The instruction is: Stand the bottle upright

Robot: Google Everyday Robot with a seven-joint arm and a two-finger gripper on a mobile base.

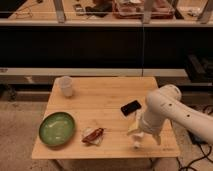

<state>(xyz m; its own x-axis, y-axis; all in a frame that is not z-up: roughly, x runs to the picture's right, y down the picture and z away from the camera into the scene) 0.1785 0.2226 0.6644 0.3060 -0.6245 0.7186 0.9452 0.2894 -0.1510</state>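
The bottle [133, 126] is cream-white and slim. It lies on the wooden table [100, 100] near the front right edge, with its narrow end toward the front. My gripper [140, 134] hangs from the white arm [172, 110], right over the bottle, and hides its middle. I cannot tell whether the gripper is touching the bottle.
A small flat black rectangle [131, 107] lies just behind the bottle. A red-brown snack packet [93, 135] lies front centre, a green plate [57, 128] front left and a white cup [65, 86] back left. A dark counter and shelf run behind the table.
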